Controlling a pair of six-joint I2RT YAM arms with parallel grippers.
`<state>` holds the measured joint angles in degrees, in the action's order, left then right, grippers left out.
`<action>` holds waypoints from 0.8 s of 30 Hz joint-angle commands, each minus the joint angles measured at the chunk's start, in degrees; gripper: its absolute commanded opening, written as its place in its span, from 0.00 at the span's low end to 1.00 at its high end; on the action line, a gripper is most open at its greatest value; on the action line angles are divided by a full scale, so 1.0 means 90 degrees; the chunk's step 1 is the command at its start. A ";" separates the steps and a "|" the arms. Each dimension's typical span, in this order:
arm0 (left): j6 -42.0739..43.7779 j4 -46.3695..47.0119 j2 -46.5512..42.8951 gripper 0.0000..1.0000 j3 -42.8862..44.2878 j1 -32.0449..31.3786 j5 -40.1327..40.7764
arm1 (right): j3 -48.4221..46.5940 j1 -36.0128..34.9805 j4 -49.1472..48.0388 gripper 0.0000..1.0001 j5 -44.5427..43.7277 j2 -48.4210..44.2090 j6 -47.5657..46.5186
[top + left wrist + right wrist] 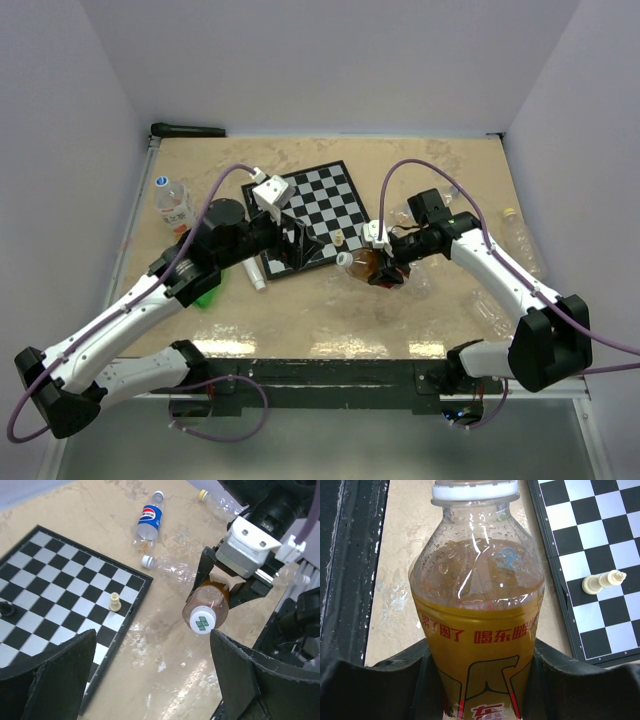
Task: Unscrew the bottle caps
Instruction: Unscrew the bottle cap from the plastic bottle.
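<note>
Right pincer: the right gripper (pixel 226 582) is clamped around the body of an amber bottle (pixel 477 630), one finger on each side.
Held bottle: it lies roughly level over the middle of the desk (pixel 300 320), just off the right side of the chessboard (pixel 310 210). It is partly filled with orange-brown liquid and has red print on its label.
Cap: the white cap (pixel 201 622), which has a green mark on top, sits on the bottle's neck and faces the left arm.
Left pincer: the left gripper (pixel 152 677) is spread wide apart, with nothing between its fingers. It sits well above the cap and is not touching it.
On the board: a cream chess piece (pixel 115 602) stands near the board's edge.
Toward the far right of the desk: a blue-labelled bottle (pixel 150 522) lies on its side. A clear bottle's white cap (pixel 146 561) is near it, and a yellow cap (pixel 203 495) lies further off.
</note>
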<state>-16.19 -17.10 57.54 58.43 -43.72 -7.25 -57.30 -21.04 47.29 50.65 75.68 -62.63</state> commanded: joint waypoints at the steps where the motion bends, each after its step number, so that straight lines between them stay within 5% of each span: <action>1: 0.1708 0.0464 -0.0328 1.00 -0.0310 0.0005 -0.0191 | -0.0050 0.0003 0.0078 0.07 0.0134 -0.0079 -0.0102; 8: 0.3623 0.0952 -0.0543 1.00 -0.0789 0.0005 -0.1205 | -0.0050 0.0004 0.0088 0.06 0.0134 -0.0050 -0.0111; 24: 0.4327 0.1627 -0.0046 1.00 -0.1034 0.0005 -0.2144 | -0.0050 0.0003 0.0146 0.06 0.0094 -0.0030 -0.0180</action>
<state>19.11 -6.42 56.47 49.69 -43.72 -22.48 -57.30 -21.04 47.62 50.57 75.68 -63.11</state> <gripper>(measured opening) 0.997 0.505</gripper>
